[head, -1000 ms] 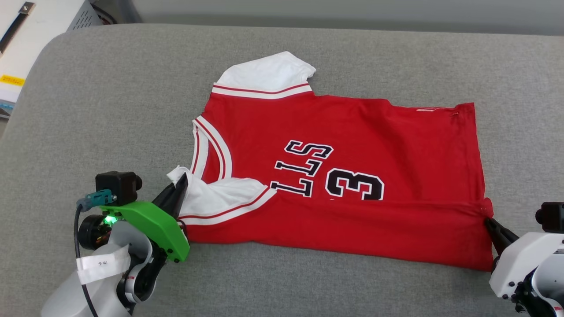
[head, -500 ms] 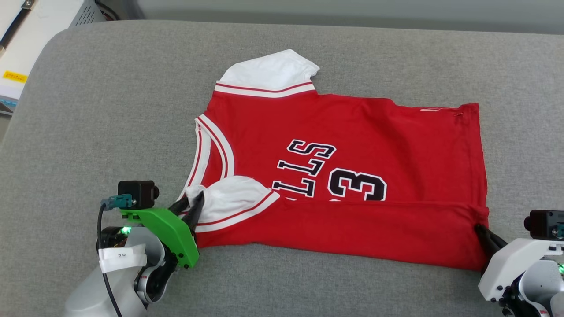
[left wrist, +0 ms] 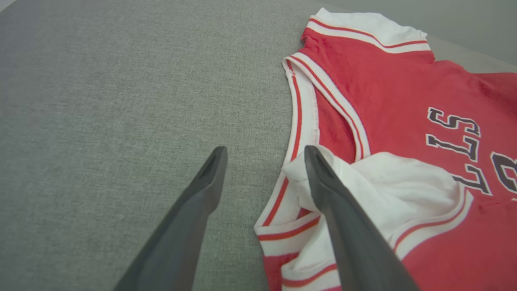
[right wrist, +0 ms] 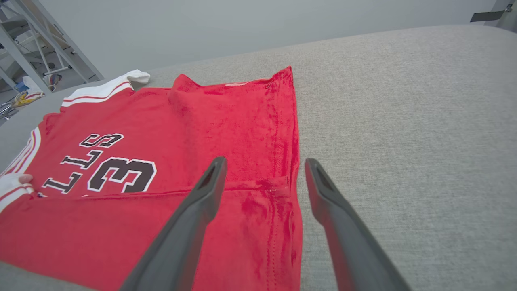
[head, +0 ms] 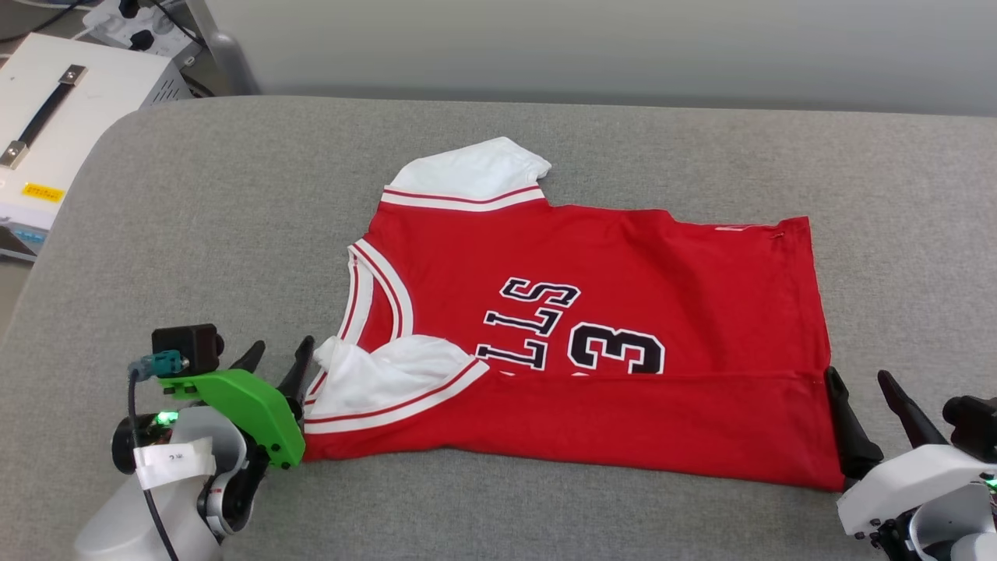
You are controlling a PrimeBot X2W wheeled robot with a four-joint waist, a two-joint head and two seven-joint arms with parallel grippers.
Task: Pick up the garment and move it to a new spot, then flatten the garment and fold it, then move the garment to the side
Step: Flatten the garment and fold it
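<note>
1. Black, white-outlined letters "LLS" and a "3" can be read on the garment (head: 592, 327). A fold covers whatever print lies nearer the robot.
2. The tops of the letters point toward the collar (head: 374, 288). A yellow label (head: 43, 191) on the white box (head: 86, 101), far off beyond the collar end, is too small to read.
3. The garment lies flat, front up, on the grey cushion (head: 195, 234). Its long axis runs left to right, with the collar at the robot's left and the hem at the right.
4. Its near long edge is folded up onto the front, so the near white sleeve (head: 389, 370) rests on the red. The far sleeve sticks out past the far edge.
5. Broad bare cushion lies left of the collar, beyond the far edge and right of the hem. Only a narrow strip runs along the near fold.
6. The left gripper (head: 282, 347) sits at the collar end, fingers apart and holding nothing. Its inner finger is against the near sleeve's tip.
7. The right gripper (head: 857, 375) sits at the hem's near corner, fingers spread. One finger is over the red cloth and the other over the cushion.
</note>
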